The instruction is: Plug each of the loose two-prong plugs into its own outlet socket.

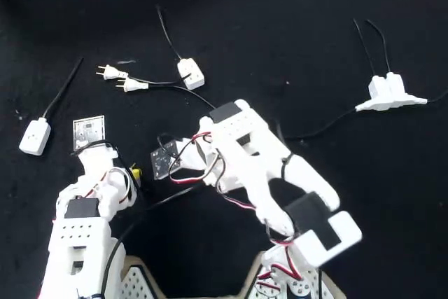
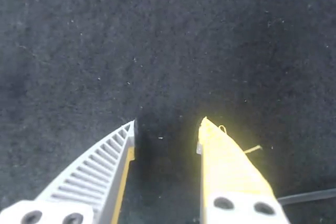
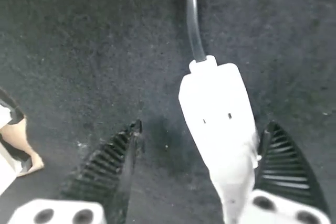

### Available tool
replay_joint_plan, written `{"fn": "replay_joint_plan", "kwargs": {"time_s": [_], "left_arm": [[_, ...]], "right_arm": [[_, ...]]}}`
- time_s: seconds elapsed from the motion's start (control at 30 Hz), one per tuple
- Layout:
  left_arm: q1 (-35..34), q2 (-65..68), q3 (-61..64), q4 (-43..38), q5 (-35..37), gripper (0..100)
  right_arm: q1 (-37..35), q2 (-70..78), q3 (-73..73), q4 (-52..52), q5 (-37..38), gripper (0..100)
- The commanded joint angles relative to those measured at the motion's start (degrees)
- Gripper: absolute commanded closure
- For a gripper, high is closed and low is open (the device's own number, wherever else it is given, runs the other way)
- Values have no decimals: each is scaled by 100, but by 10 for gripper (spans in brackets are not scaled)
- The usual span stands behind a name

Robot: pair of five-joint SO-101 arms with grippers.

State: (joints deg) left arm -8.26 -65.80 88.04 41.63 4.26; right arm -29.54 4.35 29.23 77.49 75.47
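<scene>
Black cloth (image 1: pixel 294 33) is covering the table as we are looking down at the right pincer (image 3: pixel 205 125), which is standing released with its jaws spread wide. A white outlet socket (image 3: pixel 215 108) is lying between them, hugging one finger (image 3: pixel 286 166), its cord (image 3: pixel 193 19) trailing away beyond the tips. We are judging that the jaws are straddling it so it can be gripped and moved. The left pincer (image 2: pixel 168 123) is hanging part shut, with bare cloth between its grey and yellow fingers. Two loose two-prong plugs (image 1: pixel 133 85) are lying side by side outside both pincers' jaws, yet to be plugged in.
</scene>
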Motion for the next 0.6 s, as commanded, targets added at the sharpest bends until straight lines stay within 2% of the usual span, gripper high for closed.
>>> {"fn": "replay_joint_plan", "kwargs": {"time_s": [0.0,0.1,0.2,0.27,0.33,0.57], "left_arm": [[-22,-44,-330,-26,-26,805],[-22,-44,-330,-26,-26,805],[-22,-44,-330,-26,-26,805],[-22,-44,-330,-26,-26,805],[-22,-44,-330,-26,-26,805],[-22,-44,-330,-26,-26,805]], "right_arm": [[114,57,-321,-132,44,675],[132,92,-321,-273,9,790],[132,75,-338,-431,-378,988],[158,66,-453,-466,-730,963],[255,40,-655,-325,-949,992],[809,-1051,-1455,853,-2004,988]]}}
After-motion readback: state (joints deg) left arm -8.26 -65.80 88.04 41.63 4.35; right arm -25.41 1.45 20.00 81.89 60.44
